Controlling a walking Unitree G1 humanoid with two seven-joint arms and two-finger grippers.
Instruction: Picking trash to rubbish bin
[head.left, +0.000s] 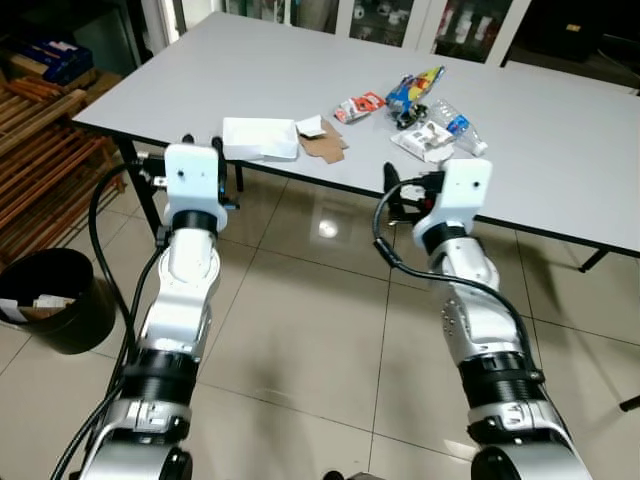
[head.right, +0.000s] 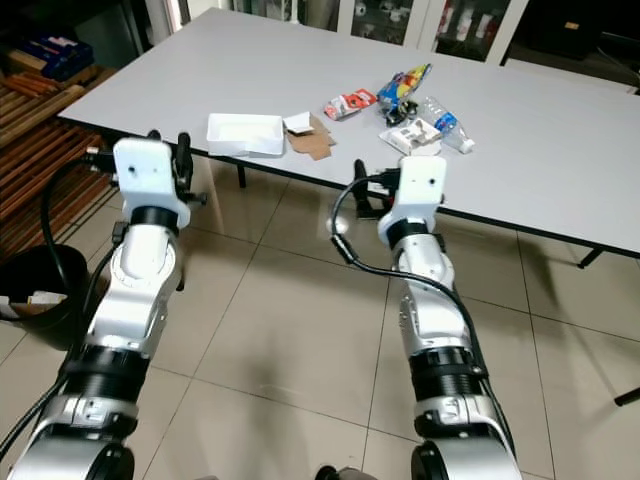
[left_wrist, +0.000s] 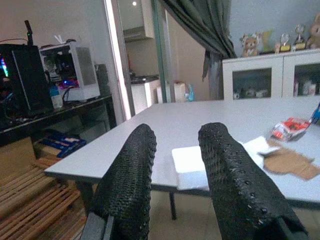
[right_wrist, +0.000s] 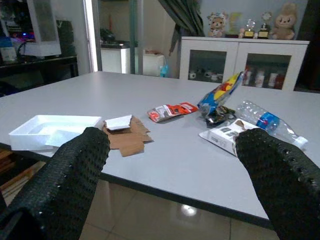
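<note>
On the grey worktop (head.left: 560, 150) at twelve o'clock, all the trash lay untouched: white tray (head.left: 260, 138), cardboard (head.left: 325, 145), wrappers (head.left: 360, 106), bottle (head.left: 455, 122). Left claw (left_wrist: 177, 185) and right claw (right_wrist: 175, 190) hovered open, empty. Bin (head.left: 50, 300) waited at nine o'clock.

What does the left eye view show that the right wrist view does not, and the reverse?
Left eye view's own: the black rubbish bin on the tiled floor, plus the silver left arm and right arm. Right wrist view's own: plush toys and trophies on a white cabinet. Shared: the grey table, white tray, torn cardboard, red wrapper, plastic bottle.
</note>
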